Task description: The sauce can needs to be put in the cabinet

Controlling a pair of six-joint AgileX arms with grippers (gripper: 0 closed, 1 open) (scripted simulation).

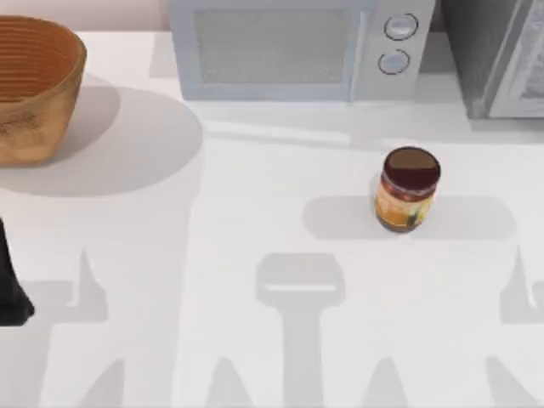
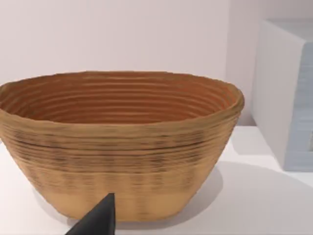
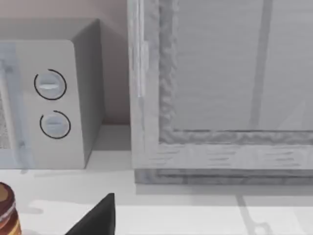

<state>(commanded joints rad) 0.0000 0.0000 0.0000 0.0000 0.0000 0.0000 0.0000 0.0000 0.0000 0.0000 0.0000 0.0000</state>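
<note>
Presently, item one: the can (image 1: 407, 189) stood upright on the table (image 1: 255, 212), toward three o'clock of the top view's centre, touched by nothing. Item two: the cabinet (image 1: 489, 51) sat at two o'clock, its pale door (image 3: 220, 68) apparently shut. Item three: the microwave (image 1: 289, 47) at twelve, just beside the cabinet. Item four: the basket (image 1: 34, 85) at ten.

Our left arm (image 1: 10, 285) sat parked at the nine o'clock edge. One dark fingertip showed in each wrist view; we could not tell whether either gripper's fingers were spread or pressed together.

Risks, in our judgement: a shut door would block the can; an off-centre grasp could topple it; a careless swing could strike the microwave.
</note>
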